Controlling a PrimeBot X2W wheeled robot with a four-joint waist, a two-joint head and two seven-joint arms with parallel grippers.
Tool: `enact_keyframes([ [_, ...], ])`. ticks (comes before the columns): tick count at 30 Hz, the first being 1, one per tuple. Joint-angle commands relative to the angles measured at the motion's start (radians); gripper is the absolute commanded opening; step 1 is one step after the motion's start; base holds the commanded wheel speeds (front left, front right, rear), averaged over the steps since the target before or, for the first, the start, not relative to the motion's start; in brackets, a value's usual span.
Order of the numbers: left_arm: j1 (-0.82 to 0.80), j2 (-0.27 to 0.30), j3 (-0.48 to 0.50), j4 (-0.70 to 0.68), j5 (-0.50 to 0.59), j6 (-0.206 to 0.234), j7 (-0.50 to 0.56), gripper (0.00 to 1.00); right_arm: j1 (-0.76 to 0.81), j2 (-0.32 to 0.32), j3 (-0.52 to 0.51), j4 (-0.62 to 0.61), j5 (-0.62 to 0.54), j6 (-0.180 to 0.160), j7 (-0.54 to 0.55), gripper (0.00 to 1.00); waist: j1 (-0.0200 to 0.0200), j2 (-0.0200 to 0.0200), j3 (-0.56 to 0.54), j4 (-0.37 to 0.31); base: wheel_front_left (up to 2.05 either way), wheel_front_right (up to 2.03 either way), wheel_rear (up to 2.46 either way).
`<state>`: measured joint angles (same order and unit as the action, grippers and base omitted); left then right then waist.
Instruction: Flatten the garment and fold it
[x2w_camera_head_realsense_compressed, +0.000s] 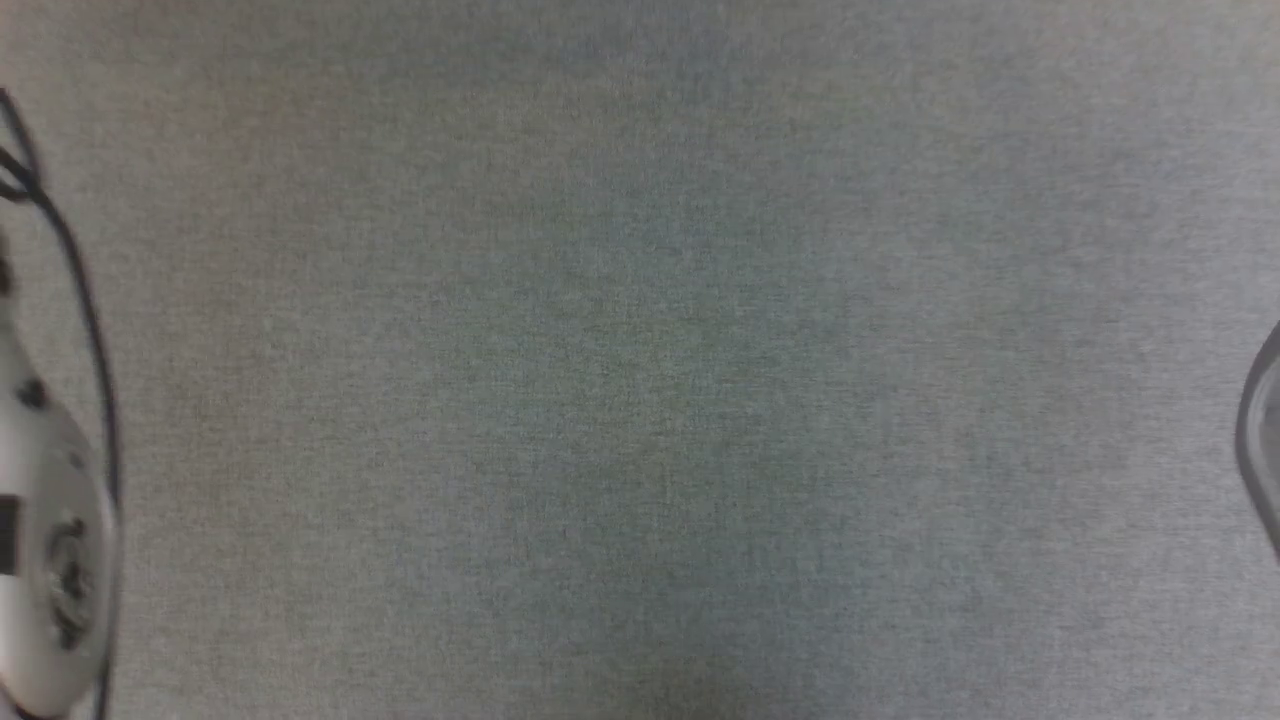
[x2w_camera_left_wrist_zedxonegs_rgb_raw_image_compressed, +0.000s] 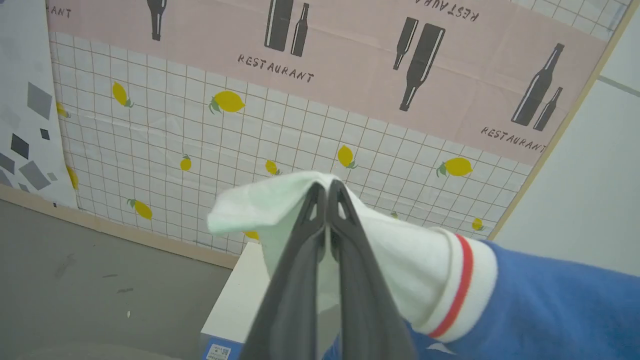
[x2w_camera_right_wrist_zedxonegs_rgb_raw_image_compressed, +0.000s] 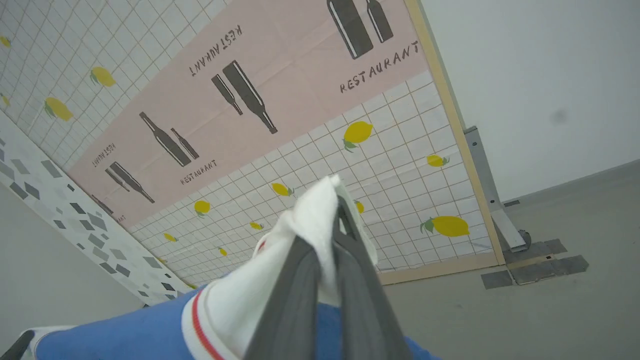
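Here, one royal-blue jersey shirt (x2w_camera_left_wrist_zedxonegs_rgb_raw_image_compressed: 550, 310) with two white short sleeves and red-striped trim is held in front of one wall sheet (x2w_camera_left_wrist_zedxonegs_rgb_raw_image_compressed: 350, 75) printed with yellow lemons and dark bottles. One white sleeve (x2w_camera_left_wrist_zedxonegs_rgb_raw_image_compressed: 400, 250) is pinched tight between the two dark fingers of the left gripper (x2w_camera_left_wrist_zedxonegs_rgb_raw_image_compressed: 327, 186). The other white sleeve (x2w_camera_right_wrist_zedxonegs_rgb_raw_image_compressed: 310, 220) is pinched tight by the right gripper (x2w_camera_right_wrist_zedxonegs_rgb_raw_image_compressed: 339, 207). In the head view, one pale forearm (x2w_camera_head_realsense_compressed: 45, 520) is seen at the left edge, over a plain grey surface (x2w_camera_head_realsense_compressed: 640, 360).

Left gripper (x2w_camera_left_wrist_zedxonegs_rgb_raw_image_compressed: 327, 192) clamped on garment (x2w_camera_left_wrist_zedxonegs_rgb_raw_image_compressed: 400, 260) white sleeve; lemon-print panel (x2w_camera_left_wrist_zedxonegs_rgb_raw_image_compressed: 200, 135) behind.
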<state>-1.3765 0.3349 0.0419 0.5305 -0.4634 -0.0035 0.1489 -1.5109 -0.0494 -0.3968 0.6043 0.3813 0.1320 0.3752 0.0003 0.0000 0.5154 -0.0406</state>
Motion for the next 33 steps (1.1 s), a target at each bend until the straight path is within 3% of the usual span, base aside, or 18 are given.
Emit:
enact_keyframes([
  [1, 0.039, -0.010, -0.001, 0.010, -0.011, -0.015, -0.016, 0.00, 0.040, -0.001, 0.004, 0.006, 0.012, -0.001, -0.011, 0.00, -0.0003, 0.0000, 0.012, 0.018, 0.00, 0.00, 0.00],
  [10, 0.313, -0.060, 0.012, 0.034, -0.083, -0.089, -0.130, 0.00, 0.360, -0.001, 0.056, -0.066, 0.145, -0.001, -0.016, 0.00, -0.0003, 0.0000, -0.127, 0.052, 0.00, 0.00, 0.00],
  [17, 0.668, -0.115, 0.049, -0.059, -0.148, -0.095, -0.189, 0.00, 0.761, -0.002, 0.078, -0.251, 0.230, -0.001, 0.027, 0.00, -0.0003, 0.0000, -0.299, 0.076, 0.00, 0.00, 0.00],
  [26, 1.195, -0.210, 0.095, -0.316, -0.214, -0.018, -0.134, 0.00, 1.273, -0.001, 0.064, -0.520, 0.272, -0.001, 0.110, 0.00, -0.0003, 0.0000, -0.452, 0.075, 0.00, 0.00, 0.00],
  [33, 1.461, -0.196, 0.044, -0.496, -0.152, 0.064, 0.004, 0.00, 1.524, -0.005, 0.047, -0.690, 0.209, -0.001, 0.230, 0.00, -0.0003, 0.0000, -0.495, 0.067, 0.00, 0.00, 0.00],
])
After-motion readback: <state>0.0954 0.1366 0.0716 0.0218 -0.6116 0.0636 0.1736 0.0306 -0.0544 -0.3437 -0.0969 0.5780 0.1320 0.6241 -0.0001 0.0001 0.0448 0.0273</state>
